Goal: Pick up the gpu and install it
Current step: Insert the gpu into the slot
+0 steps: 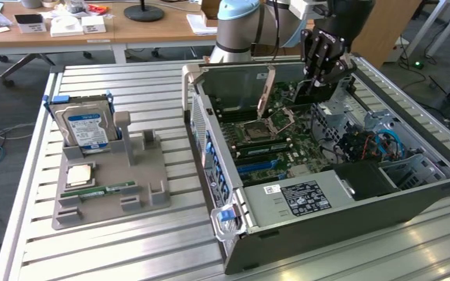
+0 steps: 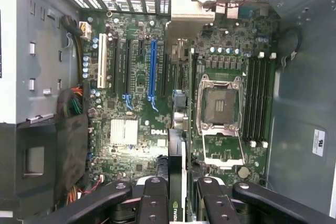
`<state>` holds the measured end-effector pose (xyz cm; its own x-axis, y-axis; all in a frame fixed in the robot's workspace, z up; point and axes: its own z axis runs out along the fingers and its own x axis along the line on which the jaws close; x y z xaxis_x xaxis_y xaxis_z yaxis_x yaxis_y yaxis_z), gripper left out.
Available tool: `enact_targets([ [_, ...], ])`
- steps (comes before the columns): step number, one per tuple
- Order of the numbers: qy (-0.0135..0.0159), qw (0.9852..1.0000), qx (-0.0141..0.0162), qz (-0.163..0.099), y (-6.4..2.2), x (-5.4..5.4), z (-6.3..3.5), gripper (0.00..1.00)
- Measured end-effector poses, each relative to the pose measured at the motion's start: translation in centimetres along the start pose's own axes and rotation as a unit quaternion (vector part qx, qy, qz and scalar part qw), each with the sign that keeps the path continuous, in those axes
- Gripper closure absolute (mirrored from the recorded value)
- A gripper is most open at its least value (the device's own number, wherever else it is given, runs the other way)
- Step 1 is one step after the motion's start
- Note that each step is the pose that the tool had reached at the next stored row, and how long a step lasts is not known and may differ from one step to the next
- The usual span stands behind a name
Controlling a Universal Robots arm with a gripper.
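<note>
The end effector (image 2: 181,195) clamps the gpu (image 2: 176,156) edge-on above the green motherboard (image 2: 131,145), inside the open grey metal computer case (image 1: 342,228). The card is thin and dark, with a pale bent metal bracket (image 2: 192,9) towards the rear grille. Seating it well likely means keeping its edge parallel to the long narrow slots beside the blue expansion slot (image 2: 153,69), then pressing straight.

Matt grey plastic tray (image 1: 143,175); ribbed, dull-shining metal table (image 1: 131,257); pale bright metal bracket (image 2: 191,11) on the gpu (image 2: 177,166)
</note>
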<state>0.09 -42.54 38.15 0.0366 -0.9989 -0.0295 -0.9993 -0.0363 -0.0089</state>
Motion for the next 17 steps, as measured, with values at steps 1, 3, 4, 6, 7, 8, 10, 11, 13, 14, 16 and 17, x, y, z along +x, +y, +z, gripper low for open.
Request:
enact_targets([
  [1,0.0000,1.0000,0.0000,0.000,0.05,0.0,0.18,0.74],
  [3,0.0000,1.0000,0.0000,0.000,0.14,0.0,0.51,0.74],
  [4,0.0000,1.0000,0.0000,0.000,0.18,0.0,0.66,0.74],
  [6,0.0000,1.0000,0.0000,0.000,0.24,0.0,0.89,0.74],
  [7,0.0000,1.0000,0.0000,0.000,0.25,0.0,0.96,0.74],
  [8,0.0001,1.0000,0.0000,0.000,0.28,0.0,1.03,0.74],
  [10,0.0000,1.0000,0.0000,0.000,0.35,0.0,1.22,0.74],
  [11,0.0000,1.0000,0.0000,0.000,0.38,0.0,1.32,0.74],
  [13,0.0000,1.0000,0.0000,0.000,0.43,0.0,1.54,0.74],
  [14,0.0000,1.0000,0.0000,0.000,0.44,0.0,1.63,0.74],
  [16,0.0000,1.0000,0.0000,0.000,0.46,0.0,1.78,0.74],
  [17,0.0001,1.0000,0.0000,0.000,0.47,0.0,1.85,0.74],
])
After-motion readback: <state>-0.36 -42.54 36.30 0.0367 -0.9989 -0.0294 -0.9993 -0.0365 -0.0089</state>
